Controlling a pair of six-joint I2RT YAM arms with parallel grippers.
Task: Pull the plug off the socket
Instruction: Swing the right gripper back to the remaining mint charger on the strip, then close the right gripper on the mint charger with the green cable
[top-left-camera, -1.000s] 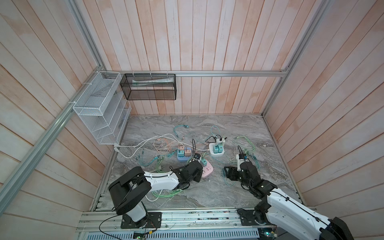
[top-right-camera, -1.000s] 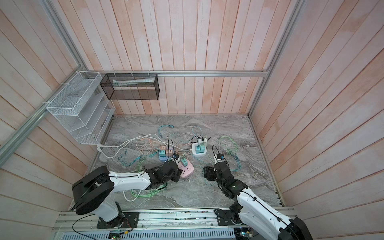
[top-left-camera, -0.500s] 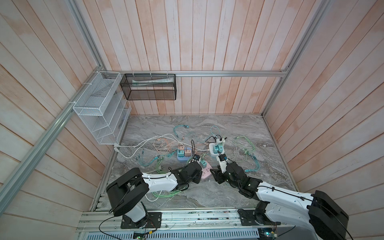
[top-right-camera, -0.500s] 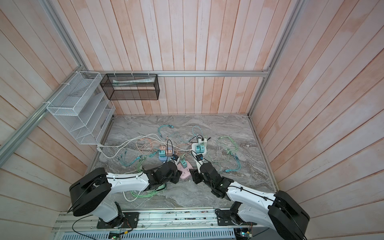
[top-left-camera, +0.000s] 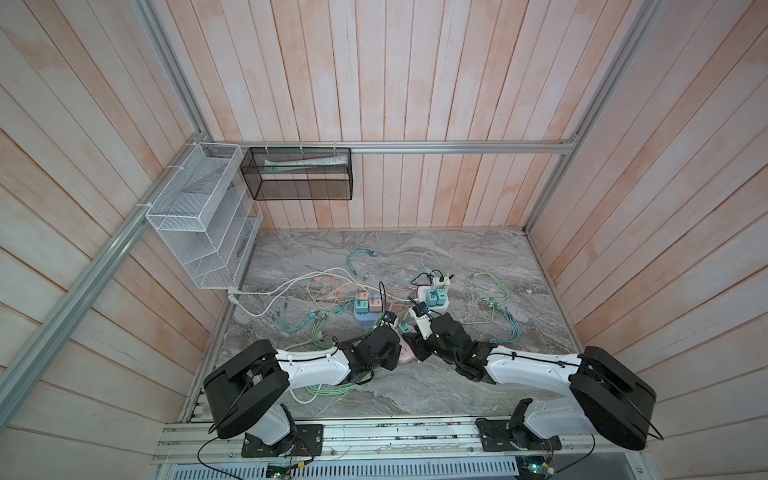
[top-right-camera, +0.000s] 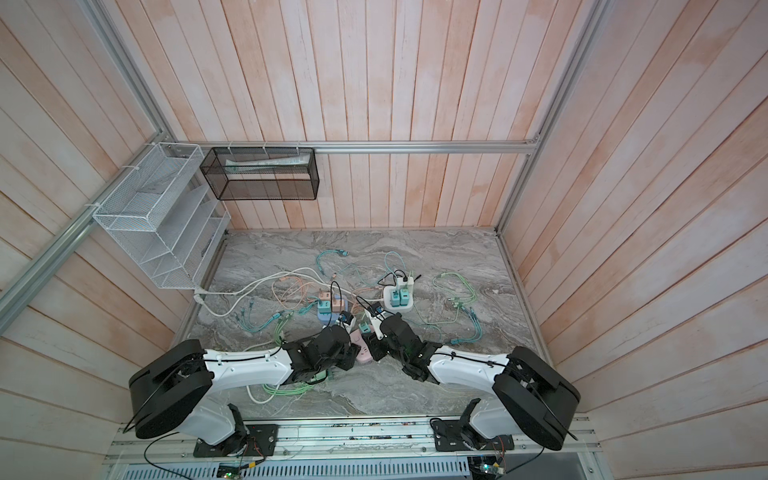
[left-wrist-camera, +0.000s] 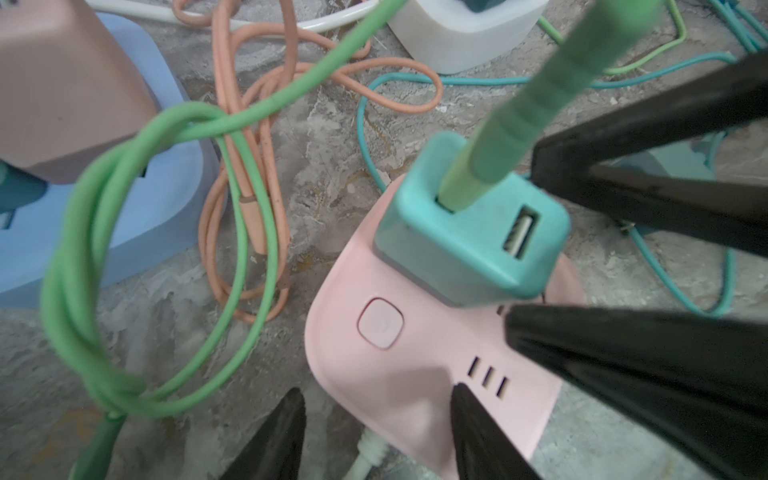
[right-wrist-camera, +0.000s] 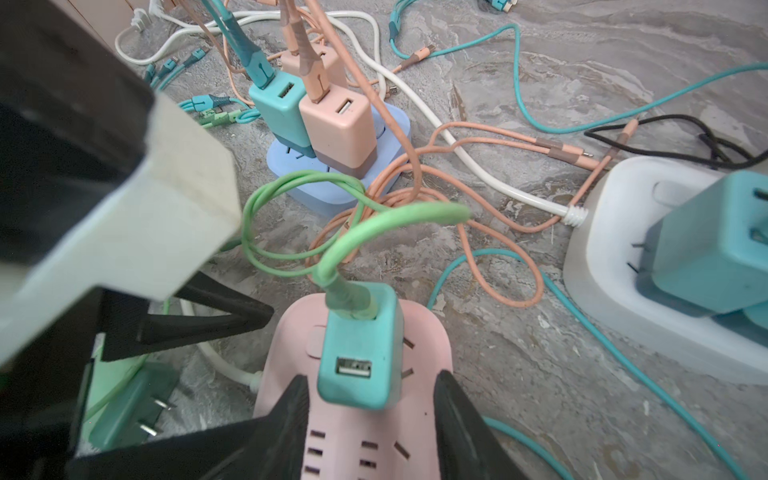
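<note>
A pink socket strip (right-wrist-camera: 353, 440) lies on the marble near the front, seen in both top views (top-left-camera: 406, 355) (top-right-camera: 365, 354). A teal plug (right-wrist-camera: 360, 365) (left-wrist-camera: 469, 245) with a green cable (right-wrist-camera: 374, 226) stands plugged into it. My right gripper (right-wrist-camera: 370, 419) is open, one finger on each side of the plug with small gaps. In the left wrist view those black fingers (left-wrist-camera: 665, 112) flank the plug. My left gripper (left-wrist-camera: 376, 432) is open at the strip's cord end, one finger resting on the pink top and the other above the table beside it.
A blue strip (right-wrist-camera: 332, 183) (top-left-camera: 365, 319) carries teal and peach chargers. A white strip (right-wrist-camera: 602, 257) (top-left-camera: 434, 298) holds teal ones. A loose mint plug (right-wrist-camera: 124, 407) lies under my left arm. Orange, teal and white cables tangle around. A white wire rack (top-left-camera: 203, 224) and black basket (top-left-camera: 297, 174) hang at the back left.
My right arm has swung left from the table's right side to the pink strip, and its jaws have narrowed around the teal plug. The left arm has stayed at the strip.
</note>
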